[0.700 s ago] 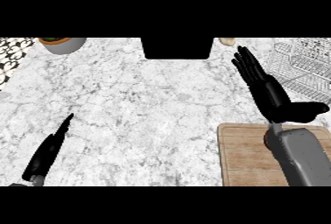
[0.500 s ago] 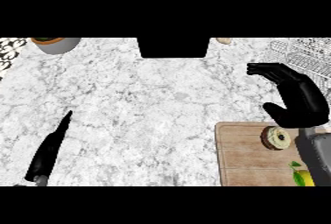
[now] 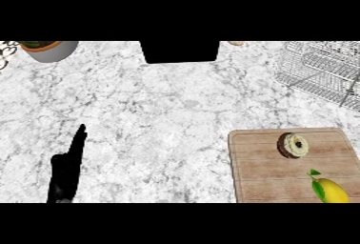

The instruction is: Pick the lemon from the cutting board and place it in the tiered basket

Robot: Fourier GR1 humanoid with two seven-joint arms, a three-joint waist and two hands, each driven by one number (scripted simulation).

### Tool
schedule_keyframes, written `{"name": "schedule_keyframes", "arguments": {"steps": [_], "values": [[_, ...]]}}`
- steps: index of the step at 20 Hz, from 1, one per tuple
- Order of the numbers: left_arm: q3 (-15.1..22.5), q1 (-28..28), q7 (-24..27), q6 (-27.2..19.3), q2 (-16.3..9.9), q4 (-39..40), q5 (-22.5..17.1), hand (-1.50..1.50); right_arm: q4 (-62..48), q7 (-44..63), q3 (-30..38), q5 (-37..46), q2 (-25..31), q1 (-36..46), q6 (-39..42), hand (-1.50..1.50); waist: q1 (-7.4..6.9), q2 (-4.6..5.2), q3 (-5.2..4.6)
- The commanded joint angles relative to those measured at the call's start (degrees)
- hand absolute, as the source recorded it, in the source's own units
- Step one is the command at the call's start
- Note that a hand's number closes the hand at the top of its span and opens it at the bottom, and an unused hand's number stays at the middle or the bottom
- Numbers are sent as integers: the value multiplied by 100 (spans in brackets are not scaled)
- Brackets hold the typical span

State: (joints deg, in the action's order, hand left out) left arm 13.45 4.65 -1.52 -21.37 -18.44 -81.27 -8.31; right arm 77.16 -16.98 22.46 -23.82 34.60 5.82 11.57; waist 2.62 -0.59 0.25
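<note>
A yellow lemon point(image 3: 333, 190) with a green leaf lies at the near right corner of the wooden cutting board point(image 3: 267, 162). The white wire tiered basket point(image 3: 325, 66) stands at the far right of the counter. My left hand point(image 3: 67, 169) rests open at the lower left, fingers straight and pointing up, far from the board. My right hand does not show in the head view.
A doughnut with pale icing point(image 3: 294, 144) lies on the board behind the lemon. A grey pot with a plant point(image 3: 49, 50) stands at the far left. A dark square opening point(image 3: 179, 51) sits at the far edge.
My right hand and forearm, earlier above the board's right side, have drawn back out of view. The lemon and doughnut now show uncovered. The left hand has moved a little to the right and turned.
</note>
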Motion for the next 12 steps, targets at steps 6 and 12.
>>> {"name": "schedule_keyframes", "arguments": {"steps": [6, 12], "values": [[163, 46, 160, -125, 508, 196, 93, 0, 595, -213, 636, -11, 1060, -1950, 1782, -150, -48, 37, -34], [16, 156, 246, 103, 340, 171, -41, 0, 1889, 288, 611, 1077, 2086, -2659, 1956, -150, -9, 21, -52]]}}
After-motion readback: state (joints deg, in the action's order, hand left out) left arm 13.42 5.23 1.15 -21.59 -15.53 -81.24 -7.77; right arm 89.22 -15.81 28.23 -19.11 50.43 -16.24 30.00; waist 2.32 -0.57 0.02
